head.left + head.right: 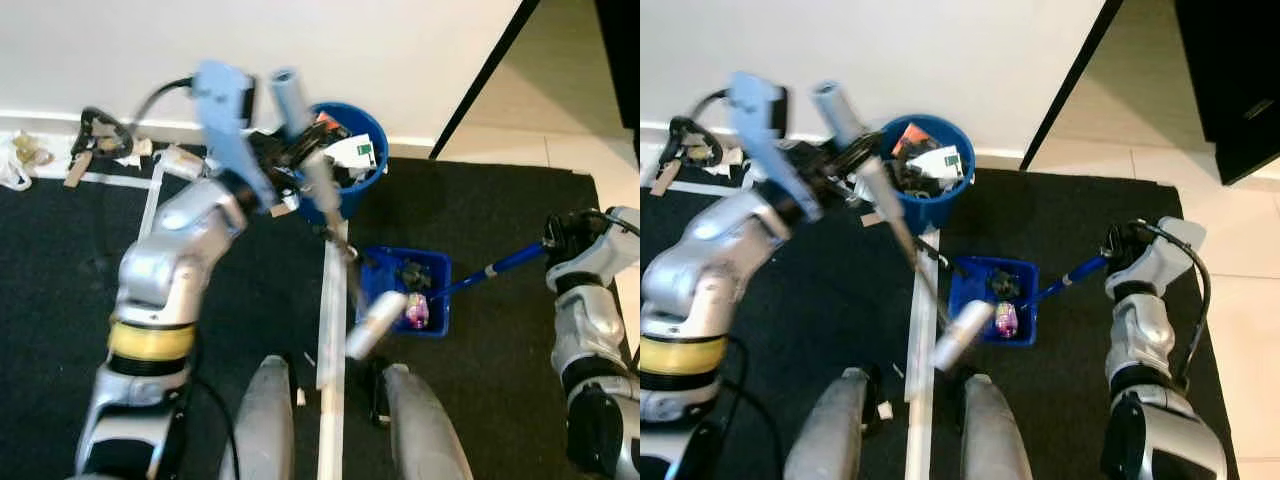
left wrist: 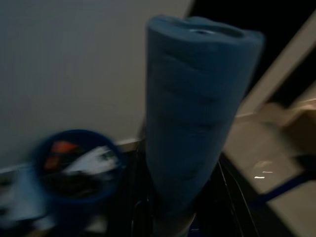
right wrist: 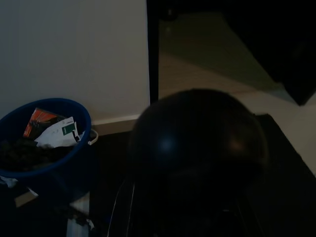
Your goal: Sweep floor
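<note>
**Rubbish is in the dustpan, next is the emptying**

The left tool (image 1: 262, 165) pinches the broom handle (image 1: 322, 190) near the blue bin (image 1: 372, 130). The right tool (image 1: 560, 240) grips the dustpan handle (image 1: 495, 268). The blue dustpan (image 1: 437, 272) lies on the dark carpet (image 1: 480, 210), holding rubbish. Next, I think, lift it level to the bin.

Floor covering: dark carpet (image 1: 480, 220), matt, slightly napped. Pale smooth tile (image 1: 590, 150) beyond its edge, faint sheen.

Bin (image 1: 372, 178): blue plastic, smooth, mild gloss; holds crumpled paper and printed wrappers (image 1: 350, 152).

Dustpan (image 1: 432, 322): blue plastic, same finish; its handle (image 1: 500, 266) looks like blue-coated tube.

Broom pole (image 1: 335, 225): silvery metal, smooth; grip (image 2: 197, 118) grey-blue, ribbed, matt, rubbery or foam.

Robot arms (image 1: 175, 265): silver shell, satin sheen; yellow glossy band at left joint.

Wall (image 1: 400, 50): white, flat matt paint.

Tape strip (image 1: 333, 330) on carpet: pale, smooth.
</note>
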{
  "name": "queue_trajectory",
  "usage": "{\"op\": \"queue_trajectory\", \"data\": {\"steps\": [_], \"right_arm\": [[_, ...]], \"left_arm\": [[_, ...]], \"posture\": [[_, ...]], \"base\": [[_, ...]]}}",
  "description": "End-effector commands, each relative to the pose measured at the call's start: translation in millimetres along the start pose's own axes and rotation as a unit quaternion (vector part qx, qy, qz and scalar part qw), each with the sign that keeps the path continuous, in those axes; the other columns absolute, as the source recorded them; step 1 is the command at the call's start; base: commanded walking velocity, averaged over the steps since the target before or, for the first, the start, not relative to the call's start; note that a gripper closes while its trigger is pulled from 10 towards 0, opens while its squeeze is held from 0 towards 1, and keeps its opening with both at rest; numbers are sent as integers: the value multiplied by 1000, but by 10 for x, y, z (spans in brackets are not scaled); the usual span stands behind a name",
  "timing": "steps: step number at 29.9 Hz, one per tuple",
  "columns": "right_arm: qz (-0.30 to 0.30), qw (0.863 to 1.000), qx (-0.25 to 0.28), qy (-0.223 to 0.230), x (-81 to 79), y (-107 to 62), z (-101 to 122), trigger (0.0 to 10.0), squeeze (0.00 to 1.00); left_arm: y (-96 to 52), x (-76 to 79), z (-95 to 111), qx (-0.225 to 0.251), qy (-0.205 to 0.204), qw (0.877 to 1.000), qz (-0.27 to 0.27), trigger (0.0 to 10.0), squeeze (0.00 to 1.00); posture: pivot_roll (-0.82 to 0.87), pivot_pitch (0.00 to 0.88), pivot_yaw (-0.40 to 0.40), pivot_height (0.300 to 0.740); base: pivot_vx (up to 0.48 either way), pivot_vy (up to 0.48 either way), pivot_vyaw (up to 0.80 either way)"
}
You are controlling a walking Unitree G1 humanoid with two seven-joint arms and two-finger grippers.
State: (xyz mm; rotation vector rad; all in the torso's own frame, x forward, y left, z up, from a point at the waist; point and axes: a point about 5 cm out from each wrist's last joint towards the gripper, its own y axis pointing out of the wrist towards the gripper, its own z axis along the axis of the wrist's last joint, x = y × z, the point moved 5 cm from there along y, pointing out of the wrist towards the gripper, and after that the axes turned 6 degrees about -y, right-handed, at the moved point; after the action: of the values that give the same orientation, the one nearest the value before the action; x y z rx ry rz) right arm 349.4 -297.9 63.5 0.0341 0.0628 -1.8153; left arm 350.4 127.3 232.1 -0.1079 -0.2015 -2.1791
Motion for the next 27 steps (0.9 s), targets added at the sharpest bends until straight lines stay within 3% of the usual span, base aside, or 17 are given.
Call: {"op": "queue_trajectory", "data": {"steps": [1, 3, 4, 6, 9, 11, 12, 14, 15, 17, 19, 24, 27], "right_arm": [[-21, 997, -59, 46, 26, -156, -338, 10000, 0], [-35, 996, -61, 54, 87, -198, -376, 10000, 0], [-35, 996, -61, 54, 87, -198, -376, 10000, 0], [-48, 995, -66, 59, 148, -249, -422, 10000, 0], [-56, 994, -66, 63, 182, -271, -438, 10000, 0], [-71, 993, -63, 74, 238, -304, -454, 10000, 0], [-80, 992, -59, 81, 269, -317, -450, 10000, 0], [-92, 991, -51, 89, 322, -334, -438, 10000, 0], [-92, 991, -51, 89, 322, -334, -438, 10000, 0], [-110, 989, -27, 98, 446, -333, -346, 10000, 0], [-125, 987, -5, 102, 561, -328, -250, 10000, 0], [-148, 983, 23, 104, 765, -347, -117, 10000, 0], [-174, 978, 51, 107, 1030, -410, 22, 10000, 0]], "left_arm": [[-97, -50, 75, 14, 16, 1000, 5, 10000, 0], [-236, -258, 45, 7, 43, 998, 53, 10000, 0], [-236, -258, 45, 7, 43, 998, 53, 10000, 0], [-351, -460, -129, -19, 69, 992, 106, 10000, 0], [-390, -551, -286, -42, 84, 987, 132, 10000, 0], [-473, -735, -628, -92, 106, 972, 188, 10000, 0], [-527, -856, -840, -118, 127, 959, 224, 10000, 0], [-637, -1003, -1131, -144, 129, 942, 276, 10000, 0], [-637, -1003, -1131, -144, 129, 942, 276, 10000, 0], [-755, -1071, -1442, -178, 120, 927, 306, 10000, 0], [-804, -1066, -1593, -198, 116, 923, 310, 10000, 0], [-869, -1062, -1720, -211, 103, 918, 319, 10000, 0], [-935, -1064, -1900, -225, 83, 912, 332, 10000, 0]], "posture": [[174, 130, -31, 740], [175, 102, -33, 740], [175, 102, -33, 740], [170, 83, -34, 740], [167, 67, -33, 740], [155, 42, -31, 740], [146, 35, -29, 740], [135, 32, -27, 740], [135, 32, -27, 740], [116, 20, -17, 740], [109, 18, -12, 740], [90, 10, -3, 740], [84, 0, -2, 740]], "base": [[0, 0, 0], [0, 0, 0], [0, 0, 0], [0, 0, 0], [0, 0, 0], [0, 0, 0], [0, 0, 0], [0, 0, 0], [0, 0, 0], [0, 0, 0], [0, 0, 0], [0, 0, 0], [0, 0, 0]]}}
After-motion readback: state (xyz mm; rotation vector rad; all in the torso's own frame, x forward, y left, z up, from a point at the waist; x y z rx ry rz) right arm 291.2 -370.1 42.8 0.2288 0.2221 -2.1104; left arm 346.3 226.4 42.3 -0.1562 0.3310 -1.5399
